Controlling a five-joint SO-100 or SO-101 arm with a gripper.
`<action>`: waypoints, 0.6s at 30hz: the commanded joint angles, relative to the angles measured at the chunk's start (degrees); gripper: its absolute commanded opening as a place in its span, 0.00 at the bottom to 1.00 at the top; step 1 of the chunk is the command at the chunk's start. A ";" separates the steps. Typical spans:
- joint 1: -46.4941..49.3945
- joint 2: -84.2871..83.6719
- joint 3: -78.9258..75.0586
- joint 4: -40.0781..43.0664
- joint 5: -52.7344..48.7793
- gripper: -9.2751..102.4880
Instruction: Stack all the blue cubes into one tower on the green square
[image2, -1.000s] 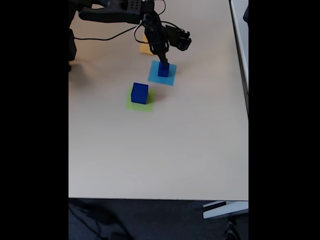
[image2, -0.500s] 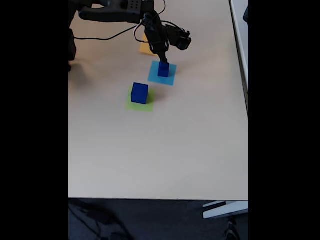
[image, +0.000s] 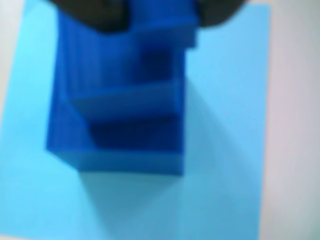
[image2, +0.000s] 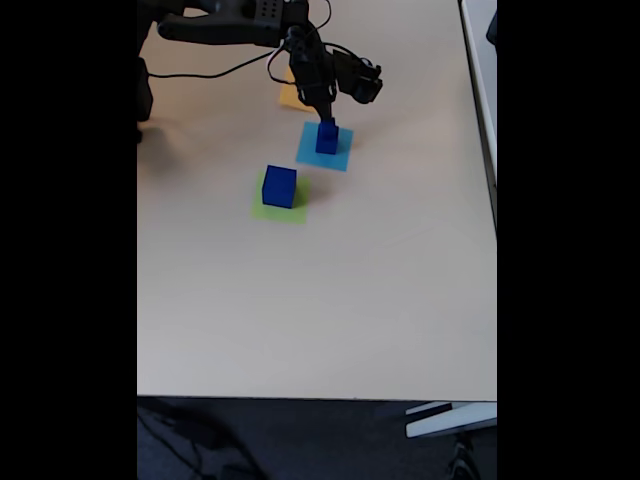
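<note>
In the fixed view, going left to right: the large blue cube (image2: 279, 187) sits on the green square (image2: 266, 210), roughly at 10 o'clock of the table's middle. Just beside it toward 1 o'clock lies the light-blue square (image2: 340, 156), with a smaller blue cube (image2: 326, 138) on it, and the gripper (image2: 326, 122) reaches down onto that cube's top. An orange square (image2: 291, 97) shows partly behind the arm at 11 o'clock of the light-blue one.

In the wrist view the smaller blue cube (image: 120, 110) looms close on the light-blue square (image: 225, 125), dark fingertips (image: 95, 12) at its upper edge; whether they have closed on it I cannot tell.

The step in hand looks like grasping the second cube. Next calls for a firm pinch, a lift, a carry toward 8 o'clock, and a centred set-down on the large cube.

Count: two blue cubes seen for certain, a possible third blurred in the wrist view; three flat squares; one gripper
</note>
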 joint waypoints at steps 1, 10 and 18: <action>0.09 0.97 -1.58 0.35 0.70 0.08; 0.70 4.75 -0.35 0.97 -1.85 0.08; 2.55 5.80 -1.32 0.62 -5.01 0.08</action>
